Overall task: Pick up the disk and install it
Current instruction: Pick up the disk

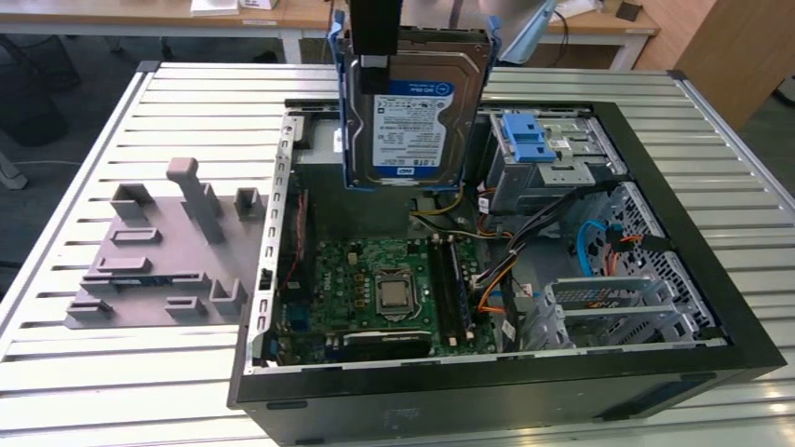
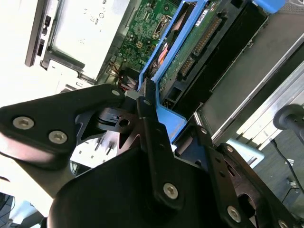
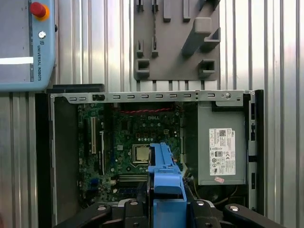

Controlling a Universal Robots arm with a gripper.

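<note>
The fingers [image 2: 71, 114] are clamped on the blue rail of the disk [image 1: 414, 112], which hangs upright over the far side of the open computer case [image 1: 497, 400]. Held by thin plastic alone, it could twist or slip onto the motherboard [image 1: 385, 279] or snag the cables [image 1: 497, 270].

An open black computer case [image 1: 497, 396] is laid on a slatted metal table [image 1: 125, 372]. Inside, a green motherboard [image 1: 360, 279] is exposed, and a blue ribbed latch [image 1: 527, 140] is mounted on a metal drive cage [image 1: 553, 177]. A grey box [image 3: 209, 118] with a white sticker [image 3: 222, 149] is fitted against one wall. A grey fixture plate [image 1: 149, 270] with upright blocks is set just beside the case. What may be a control pendant [image 3: 23, 52] with a red button [image 3: 38, 9] is placed near the case.
</note>
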